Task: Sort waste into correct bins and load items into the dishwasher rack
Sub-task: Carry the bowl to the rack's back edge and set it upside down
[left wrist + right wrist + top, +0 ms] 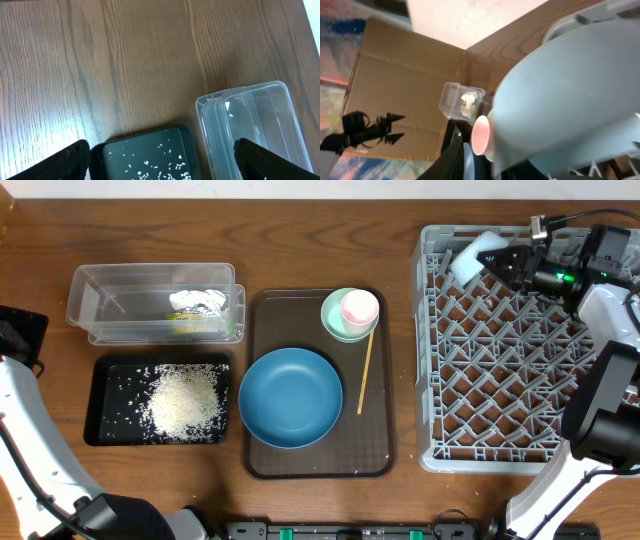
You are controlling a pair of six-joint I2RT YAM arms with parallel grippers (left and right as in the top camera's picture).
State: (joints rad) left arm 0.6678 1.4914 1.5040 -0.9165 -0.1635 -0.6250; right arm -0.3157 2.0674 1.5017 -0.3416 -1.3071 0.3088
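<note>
Rice (185,400), wrapper (197,302) binned. Blue bowl (480,255) at rack (500,380); right gripper (505,262) hold unclear; left gripper (162,152) agape. Dish (290,397), green bowl (333,322), cup (360,307), stick (366,375) remain.

We are seeing bright, even light from above, soft shadows, glare on the wooden table (50,135); the light-blue bowl (570,95) is blurring at the right wrist.

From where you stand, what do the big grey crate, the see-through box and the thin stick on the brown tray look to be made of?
Grey crate: likely moulded plastic, matt, with a uniform lattice of pegs.
See-through box: clear, glossy plastic, judging by its transparent walls and highlights.
Stick: probably wood or bamboo, pale tan and matt.
</note>
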